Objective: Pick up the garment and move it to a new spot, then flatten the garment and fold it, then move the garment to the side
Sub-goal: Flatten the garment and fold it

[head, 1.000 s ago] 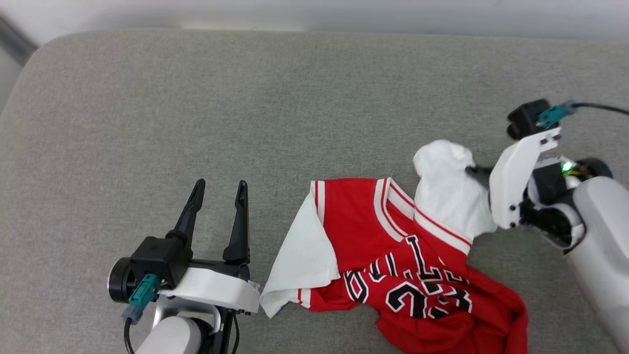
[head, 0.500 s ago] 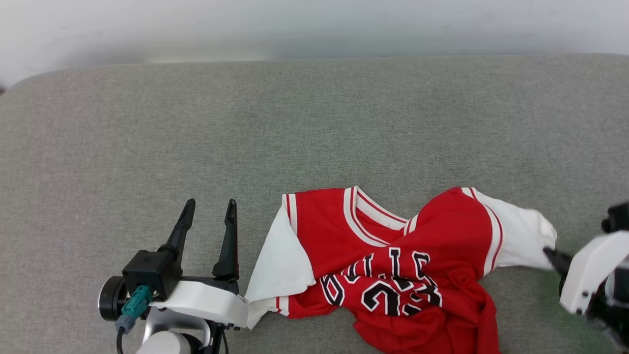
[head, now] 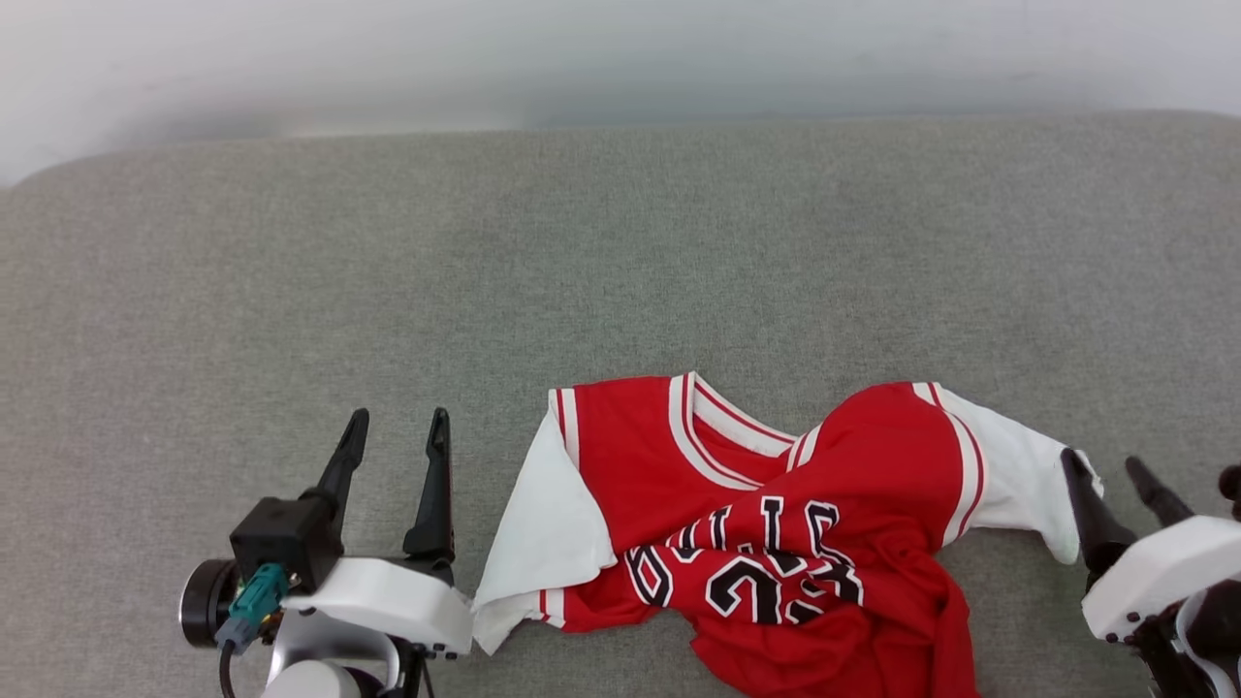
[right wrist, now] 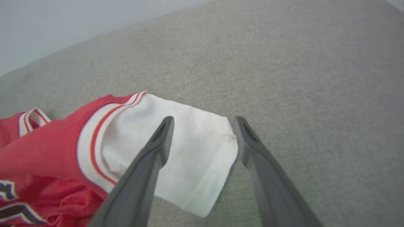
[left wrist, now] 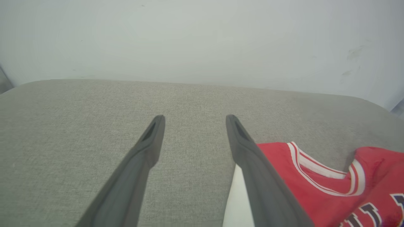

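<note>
The garment, a red jersey with white sleeves and black lettering, lies rumpled on the grey cushion. Its collar faces away from me and its lower body is bunched at the near edge. My right gripper stands open at the end of the right white sleeve, one finger over the cloth and one beside it, holding nothing. The left gripper is open just left of the other white sleeve, with its fingers over bare cushion. The jersey's collar shows beside them.
The grey fabric cushion spreads wide behind and to both sides of the jersey. A pale wall runs along its far edge.
The right gripper pulled the white sleeve out to the right, laid it flat and let go, opening its fingers. The head camera has shifted. The left gripper has stayed open.
</note>
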Controlling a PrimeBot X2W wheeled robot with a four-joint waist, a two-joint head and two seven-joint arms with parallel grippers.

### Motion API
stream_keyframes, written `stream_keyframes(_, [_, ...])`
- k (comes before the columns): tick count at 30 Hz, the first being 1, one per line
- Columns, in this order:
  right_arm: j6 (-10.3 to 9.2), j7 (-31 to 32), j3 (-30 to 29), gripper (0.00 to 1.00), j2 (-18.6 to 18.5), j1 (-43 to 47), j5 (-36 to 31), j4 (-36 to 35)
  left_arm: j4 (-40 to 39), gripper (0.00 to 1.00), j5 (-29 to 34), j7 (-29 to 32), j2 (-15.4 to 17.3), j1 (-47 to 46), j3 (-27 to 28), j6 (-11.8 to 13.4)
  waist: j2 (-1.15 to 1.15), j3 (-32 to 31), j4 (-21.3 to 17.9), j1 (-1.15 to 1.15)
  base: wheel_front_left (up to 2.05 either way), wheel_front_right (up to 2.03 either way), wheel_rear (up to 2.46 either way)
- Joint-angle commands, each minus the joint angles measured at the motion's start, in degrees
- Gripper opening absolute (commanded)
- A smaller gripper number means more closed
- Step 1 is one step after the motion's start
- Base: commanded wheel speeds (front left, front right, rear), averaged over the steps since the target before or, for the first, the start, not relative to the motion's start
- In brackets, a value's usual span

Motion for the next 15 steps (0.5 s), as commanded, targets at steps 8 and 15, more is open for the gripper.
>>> stream_keyframes(8, [-0.02,-10.6,-0.3,1.00,4.4,5.5,-9.3,-8.8,0.9,1.00,-1.8,3.0,1.8,2.0,0.8,0.4,0.00,-3.2,-0.1,0.00,0.00,0.00,0.00])
stream_keyframes(15, [-0.02,-10.8,3.0,1.00,6.7,8.3,-12.2,-15.4,-0.2,1.00,-3.6,12.0,5.5,0.6,-1.1,-2.0,0.00,-4.1,-1.3,0.00,0.00,0.00,0.00])
